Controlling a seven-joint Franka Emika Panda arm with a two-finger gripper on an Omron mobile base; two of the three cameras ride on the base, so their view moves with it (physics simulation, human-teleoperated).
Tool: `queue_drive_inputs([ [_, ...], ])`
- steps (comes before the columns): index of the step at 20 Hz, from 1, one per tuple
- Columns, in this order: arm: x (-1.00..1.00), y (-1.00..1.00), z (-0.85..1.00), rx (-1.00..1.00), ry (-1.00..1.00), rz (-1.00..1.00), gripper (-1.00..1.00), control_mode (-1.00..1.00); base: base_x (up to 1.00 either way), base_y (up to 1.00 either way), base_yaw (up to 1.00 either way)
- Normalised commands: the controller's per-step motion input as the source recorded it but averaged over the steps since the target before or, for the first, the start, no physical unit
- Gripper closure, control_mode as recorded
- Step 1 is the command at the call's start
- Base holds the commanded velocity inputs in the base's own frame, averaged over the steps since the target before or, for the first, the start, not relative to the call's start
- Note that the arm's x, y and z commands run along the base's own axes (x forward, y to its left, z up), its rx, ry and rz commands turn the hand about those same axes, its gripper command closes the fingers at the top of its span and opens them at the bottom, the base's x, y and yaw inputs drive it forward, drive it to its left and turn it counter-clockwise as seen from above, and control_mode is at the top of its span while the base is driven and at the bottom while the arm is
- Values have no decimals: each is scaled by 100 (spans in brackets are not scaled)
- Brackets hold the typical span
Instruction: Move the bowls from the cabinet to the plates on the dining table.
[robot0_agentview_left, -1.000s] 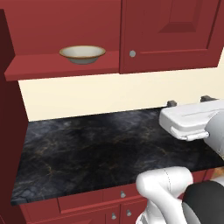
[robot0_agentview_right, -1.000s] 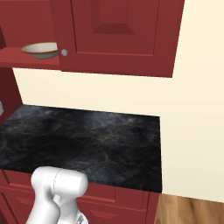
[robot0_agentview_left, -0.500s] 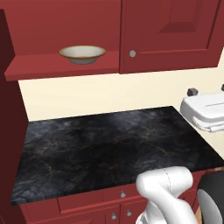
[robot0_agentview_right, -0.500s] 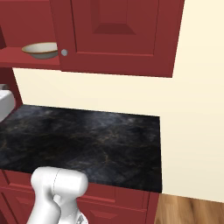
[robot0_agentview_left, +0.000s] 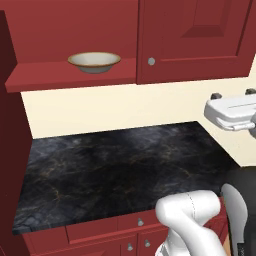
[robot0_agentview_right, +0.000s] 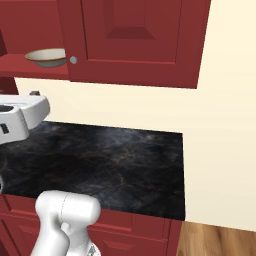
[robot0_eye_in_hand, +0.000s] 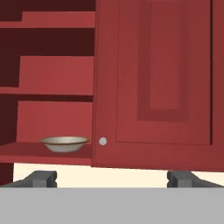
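One shallow bowl (robot0_agentview_left: 94, 61) with a tan rim and cream inside sits on the open red shelf of the cabinet (robot0_agentview_left: 195, 40), just left of the shut door. In the right base view the bowl (robot0_agentview_right: 46, 56) is at the upper left. My gripper (robot0_agentview_left: 233, 94) hovers over the right end of the counter, open and empty, to the right of the bowl and lower than it. The hand view looks straight at the cabinet (robot0_eye_in_hand: 153, 83). There the bowl (robot0_eye_in_hand: 64, 143) lies left of the door knob (robot0_eye_in_hand: 103, 141), above my gripper (robot0_eye_in_hand: 112, 179) and far from it. The plates and the dining table are out of view.
A black marble counter (robot0_agentview_left: 115, 165) runs under the cabinet, with red drawers (robot0_agentview_left: 140, 222) below its front edge. A tall red side panel (robot0_agentview_left: 12, 150) closes the left side. A cream wall (robot0_agentview_right: 225, 125) ends the counter on the right, with wooden floor (robot0_agentview_right: 215, 240) beyond.
My hand has moved right and then up above the counter, and it has come into the right base view from the left. The bowl has not moved.
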Motion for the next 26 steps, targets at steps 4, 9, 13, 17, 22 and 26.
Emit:
queue_drive_inputs([
  [4,60,-14,-24,0,-14,1,-100,-100,0,0,0],
  [9,53,-8,-27,0,-15,10,-100,-100,0,0,0],
  [13,46,0,-21,0,-6,21,-100,-100,0,0,0],
  [17,29,0,-17,0,-6,18,-100,-100,0,0,0],
  [22,30,0,-10,0,-6,3,-100,-100,0,0,0],
  [26,45,3,-18,0,-1,0,-100,-100,0,0,0],
])
